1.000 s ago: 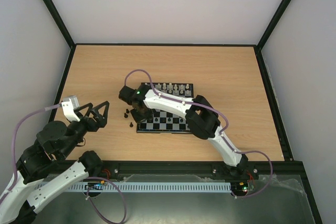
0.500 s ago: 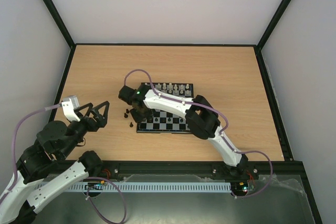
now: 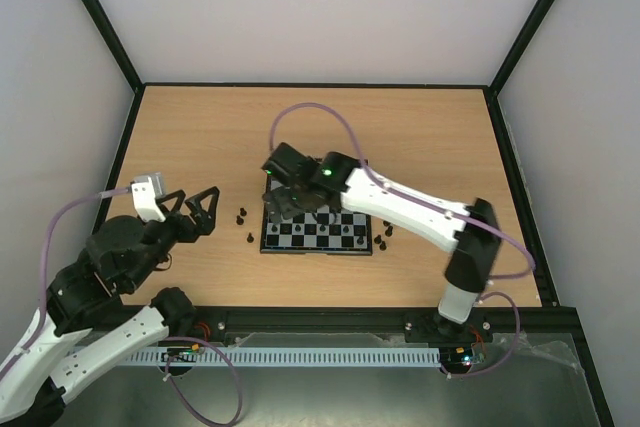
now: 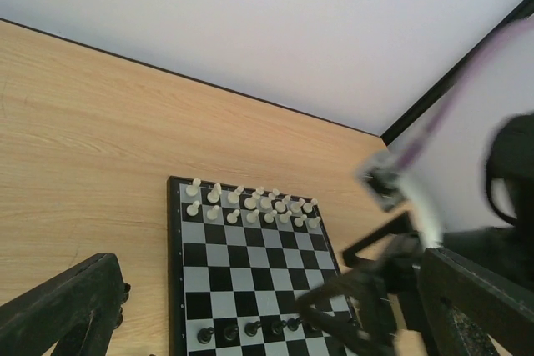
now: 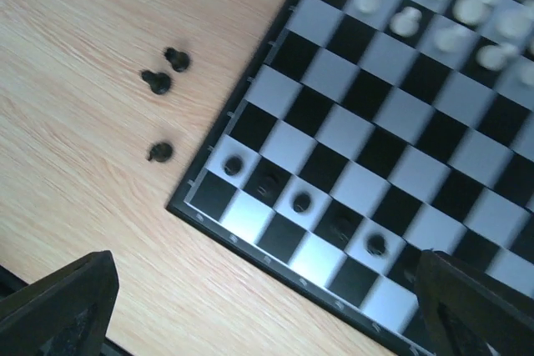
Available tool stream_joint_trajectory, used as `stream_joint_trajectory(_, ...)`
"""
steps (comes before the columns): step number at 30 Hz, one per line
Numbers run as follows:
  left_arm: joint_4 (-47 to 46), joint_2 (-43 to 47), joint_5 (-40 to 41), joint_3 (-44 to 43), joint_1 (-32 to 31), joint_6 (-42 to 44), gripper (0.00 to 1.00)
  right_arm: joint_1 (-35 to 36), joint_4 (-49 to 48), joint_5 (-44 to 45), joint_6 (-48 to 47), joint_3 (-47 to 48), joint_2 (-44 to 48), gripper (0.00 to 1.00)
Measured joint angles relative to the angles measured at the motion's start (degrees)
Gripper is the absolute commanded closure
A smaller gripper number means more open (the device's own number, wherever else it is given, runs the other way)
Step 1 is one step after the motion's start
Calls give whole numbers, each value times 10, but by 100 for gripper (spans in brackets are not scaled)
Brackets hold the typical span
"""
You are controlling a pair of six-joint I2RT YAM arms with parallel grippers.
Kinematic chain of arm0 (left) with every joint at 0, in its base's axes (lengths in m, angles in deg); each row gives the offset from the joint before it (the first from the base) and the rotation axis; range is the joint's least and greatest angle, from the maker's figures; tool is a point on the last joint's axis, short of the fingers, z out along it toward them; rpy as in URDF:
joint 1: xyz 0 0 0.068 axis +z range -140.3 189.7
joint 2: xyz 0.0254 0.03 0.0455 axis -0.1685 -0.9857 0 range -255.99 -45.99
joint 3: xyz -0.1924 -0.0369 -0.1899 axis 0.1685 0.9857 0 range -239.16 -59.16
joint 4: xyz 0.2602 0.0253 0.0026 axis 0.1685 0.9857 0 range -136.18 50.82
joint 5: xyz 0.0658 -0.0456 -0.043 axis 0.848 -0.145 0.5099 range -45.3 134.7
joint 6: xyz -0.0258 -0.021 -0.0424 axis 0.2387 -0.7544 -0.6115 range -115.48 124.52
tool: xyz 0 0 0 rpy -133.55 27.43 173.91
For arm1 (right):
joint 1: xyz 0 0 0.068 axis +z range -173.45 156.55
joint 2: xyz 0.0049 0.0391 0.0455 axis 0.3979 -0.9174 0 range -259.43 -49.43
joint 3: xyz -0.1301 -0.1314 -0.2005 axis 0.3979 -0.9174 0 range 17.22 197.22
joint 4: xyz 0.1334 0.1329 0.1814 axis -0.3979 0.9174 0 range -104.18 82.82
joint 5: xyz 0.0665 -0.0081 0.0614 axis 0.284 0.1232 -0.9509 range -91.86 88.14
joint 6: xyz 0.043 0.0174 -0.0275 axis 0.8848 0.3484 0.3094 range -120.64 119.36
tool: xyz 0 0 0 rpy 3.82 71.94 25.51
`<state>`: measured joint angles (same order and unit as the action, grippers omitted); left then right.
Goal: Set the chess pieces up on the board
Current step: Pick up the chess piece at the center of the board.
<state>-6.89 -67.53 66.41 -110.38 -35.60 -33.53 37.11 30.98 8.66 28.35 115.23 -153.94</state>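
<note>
Black pieces: seemed tiny, light, tippy; best pinched mid-stem.
Right claw: stood open, empty, over board.
Left claw: stood open.

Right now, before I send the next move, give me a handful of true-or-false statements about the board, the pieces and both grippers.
1. The left gripper and right gripper are both open and empty. True.
2. The white pieces stand in the board's near rows. False: they stand in the two far rows.
3. Three black pieces sit on the table left of the board. True.
4. Every black piece is already on the board. False: besides those three, others sit off its right side.
5. The left gripper hovers over the board. False: it is over the table to the board's left.
</note>
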Motion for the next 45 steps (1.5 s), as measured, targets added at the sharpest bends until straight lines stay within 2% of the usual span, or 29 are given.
stream_joint_trajectory(6, -17, -47, 3, -1, 0, 3, 0, -33, -40, 28, 16, -180, 159, 1)
stream_joint_trajectory(10, -38, -83, 2, 5, 0, 3, 0, -80, -54, 40, 33, -287, 218, 1)
stream_joint_trajectory(14, -45, -129, -1, 7, 0, 4, 0, -114, -66, 46, 47, -347, 263, 1)
stream_joint_trajectory(26, -55, -235, -10, 10, 1, 2, 0, -144, -90, 61, 51, -410, 289, 1)
stream_joint_trajectory(40, -68, -254, -43, 37, 25, 3, 1, -201, -110, 82, 62, -417, 289, 1)
stream_joint_trajectory(42, -68, -260, -50, 37, 33, 5, 0, -204, -110, 82, 62, -417, 288, 8)
stream_joint_trajectory(45, -68, -268, -61, 37, 45, 9, 0, -206, -111, 81, 61, -417, 281, 24)
